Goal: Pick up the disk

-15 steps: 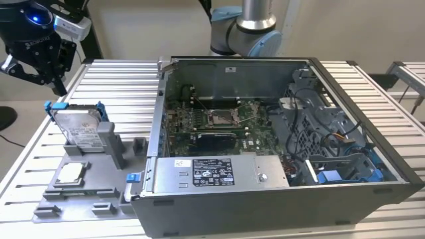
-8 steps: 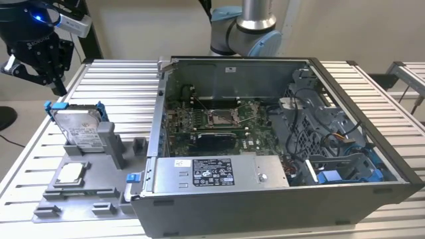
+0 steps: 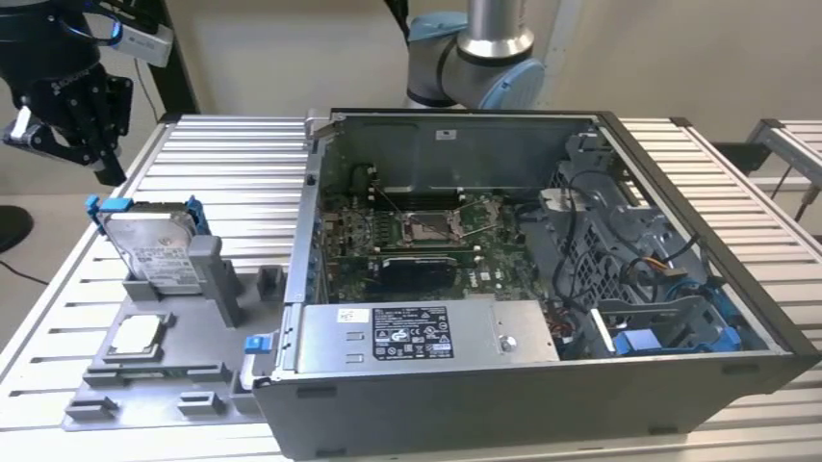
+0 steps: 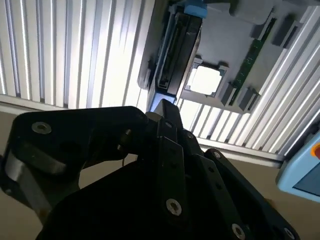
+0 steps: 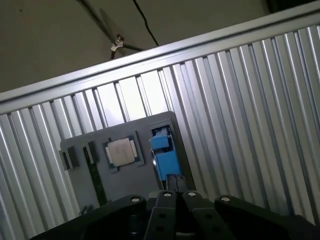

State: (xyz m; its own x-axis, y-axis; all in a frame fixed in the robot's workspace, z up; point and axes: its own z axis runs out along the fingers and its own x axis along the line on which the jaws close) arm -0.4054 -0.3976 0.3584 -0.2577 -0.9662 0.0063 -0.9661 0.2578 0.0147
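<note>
Most of the ribbed aluminium tabletop (image 3: 231, 164) is taken up by an open computer case (image 3: 514, 399), and a grey fixture (image 3: 167, 380) is set at the near left corner. A square chip (image 3: 139, 335) is laid flat in it. Just behind, the disk (image 3: 154, 248) is held upright in a slot. Farther off, over the far left edge, the gripper (image 5: 172, 181) is seen well apart from the disk, jaws drawn together on nothing. If lowered so, the disk's top edge would likely be struck, not straddled. By a skewed approach it could be jammed in the slot.
</note>
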